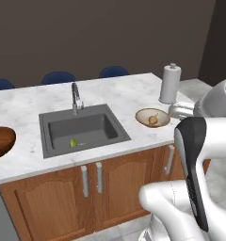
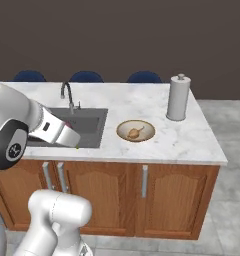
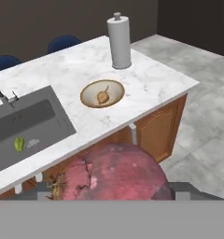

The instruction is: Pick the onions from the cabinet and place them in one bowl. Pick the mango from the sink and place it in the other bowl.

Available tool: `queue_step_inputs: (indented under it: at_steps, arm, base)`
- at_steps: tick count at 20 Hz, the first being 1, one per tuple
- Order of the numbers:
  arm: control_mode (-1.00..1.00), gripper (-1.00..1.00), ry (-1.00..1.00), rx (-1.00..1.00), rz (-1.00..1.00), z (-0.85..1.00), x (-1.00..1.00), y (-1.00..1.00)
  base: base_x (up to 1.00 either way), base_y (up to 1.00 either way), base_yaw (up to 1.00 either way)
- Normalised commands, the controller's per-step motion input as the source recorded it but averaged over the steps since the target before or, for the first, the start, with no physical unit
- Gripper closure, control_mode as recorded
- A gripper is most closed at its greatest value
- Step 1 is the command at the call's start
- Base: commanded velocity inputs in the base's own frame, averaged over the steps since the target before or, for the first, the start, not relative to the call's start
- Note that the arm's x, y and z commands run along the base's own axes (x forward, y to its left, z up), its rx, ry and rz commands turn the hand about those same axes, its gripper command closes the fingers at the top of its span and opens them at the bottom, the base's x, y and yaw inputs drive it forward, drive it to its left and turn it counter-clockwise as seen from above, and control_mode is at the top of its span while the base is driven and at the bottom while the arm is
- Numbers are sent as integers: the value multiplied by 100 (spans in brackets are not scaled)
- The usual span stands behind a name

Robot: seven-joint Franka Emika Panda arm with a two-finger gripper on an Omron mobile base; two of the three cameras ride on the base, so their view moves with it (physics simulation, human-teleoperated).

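A reddish-purple onion fills the bottom of the hand view, and my gripper is shut on it, in the air in front of the island counter. The shallow tan bowl stands on the marble right of the sink and holds the tan onion. The yellow-green mango lies on the floor of the grey sink. The dark wooden bowl sits at the counter's left edge. The cabinet is under the counter.
A paper towel roll stands behind the tan bowl at the counter's right end. A faucet rises behind the sink. Blue chairs line the far side. Grey floor lies open right of the island.
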Motion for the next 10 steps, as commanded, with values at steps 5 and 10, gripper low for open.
queue_step_inputs:
  at_steps: [5, 10]
  arm:
    - [100, 100, 0, 0, 0, 0, 0, 0]
    - [100, 100, 0, 0, 0, 0, 0, 0]
  base:
    - [38, 55, 3]
    - [58, 48, 7]
